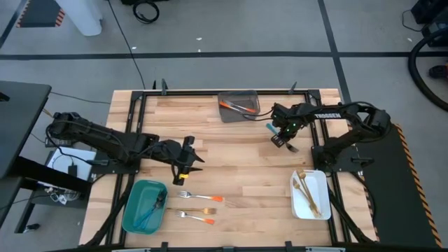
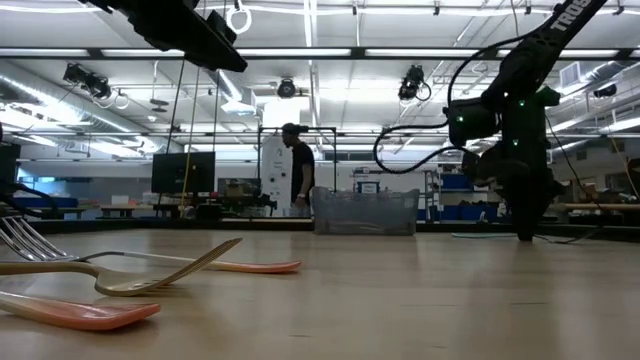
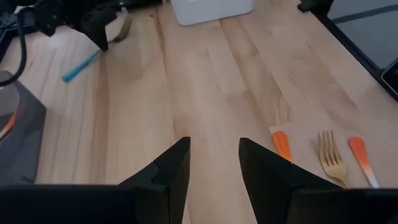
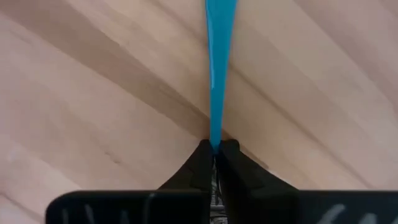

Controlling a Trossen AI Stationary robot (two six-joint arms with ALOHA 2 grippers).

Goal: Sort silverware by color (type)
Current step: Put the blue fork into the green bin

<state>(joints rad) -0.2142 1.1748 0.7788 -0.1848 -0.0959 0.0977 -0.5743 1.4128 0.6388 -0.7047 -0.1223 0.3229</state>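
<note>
**Right gripper pinches a blue-handled utensil on the table**

Nearest the front edge of the wooden table (image 1: pixel 238 164), a teal bin (image 1: pixel 145 206) sits on the left holding blue pieces, and a white bin (image 1: pixel 310 194) on the right holds gold ones. Between them lie two orange-handled forks (image 1: pixel 199 197), not yet sorted. Just behind these, the left gripper (image 1: pixel 190 160) waits above the wood with its fingers partly open and nothing in them.

Farther back on the right, the right gripper (image 1: pixel 283 137) is down at the table, its fingers closed narrowly on the middle of a blue-handled utensil (image 4: pixel 217 68), whose handle stretches away flat along the boards. At the far edge stands a grey bin (image 1: pixel 239 106) with orange-handled pieces inside.

The grip looks risky: the fingers catch only the middle of a slim piece, so it may swing, twist or slip free when lifted, and the teal bin lies well across the table
</note>
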